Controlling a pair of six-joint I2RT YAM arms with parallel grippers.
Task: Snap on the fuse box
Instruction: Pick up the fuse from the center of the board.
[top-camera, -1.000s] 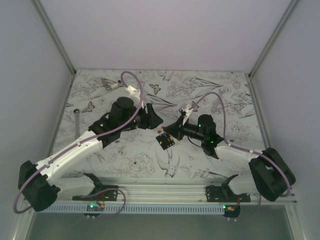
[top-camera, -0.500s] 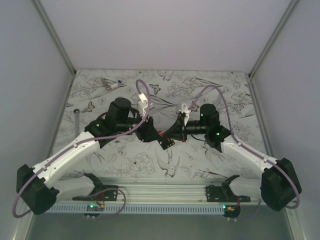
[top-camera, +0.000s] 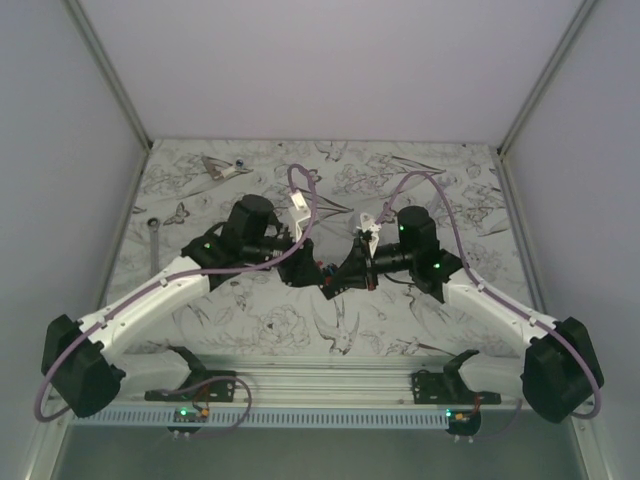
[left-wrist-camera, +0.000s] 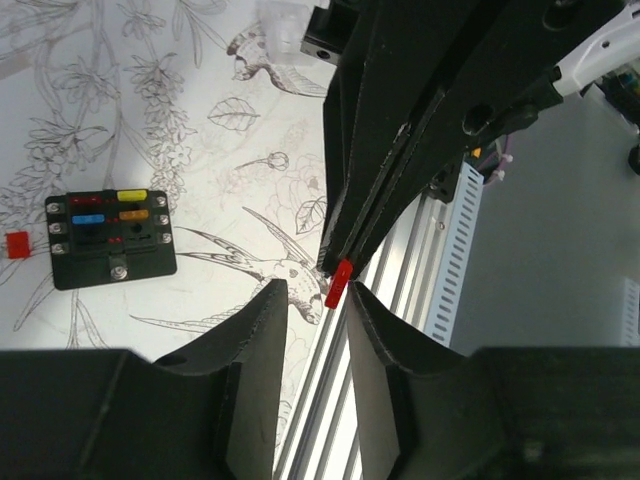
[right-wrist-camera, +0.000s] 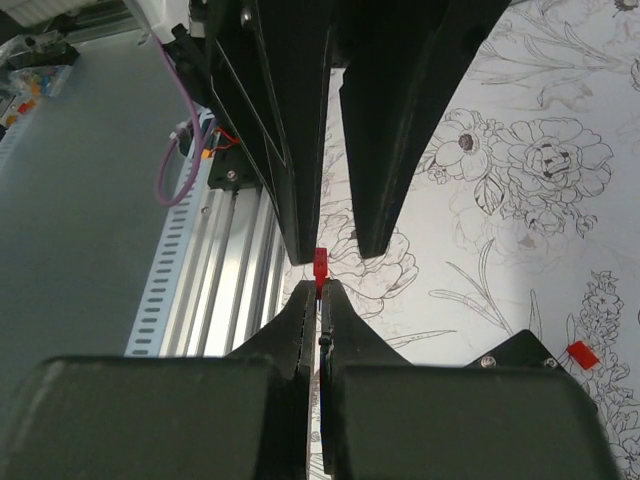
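Note:
The black fuse box (left-wrist-camera: 110, 238) lies flat on the flowered table, with yellow, blue and red fuses in its slots. One of its corners shows in the right wrist view (right-wrist-camera: 522, 352). In the top view the grippers hide part of it. My right gripper (right-wrist-camera: 319, 288) is shut on a small red fuse (right-wrist-camera: 320, 264), held in the air above the table. My left gripper (left-wrist-camera: 318, 290) is open and faces it tip to tip, and the red fuse (left-wrist-camera: 339, 283) sits at the mouth of its jaws. Both grippers meet mid-table, left (top-camera: 314, 271) and right (top-camera: 340, 279).
A loose red fuse (left-wrist-camera: 17, 245) lies left of the box and also shows in the right wrist view (right-wrist-camera: 582, 354). A wrench (top-camera: 153, 243) lies at the left edge. A small metal part (top-camera: 221, 167) lies at the back left. An aluminium rail (top-camera: 330, 385) runs along the near edge.
Both arms have swung toward each other. The right gripper has come up off the fuse box with the red fuse, and the left gripper has moved toward the near edge to meet it.

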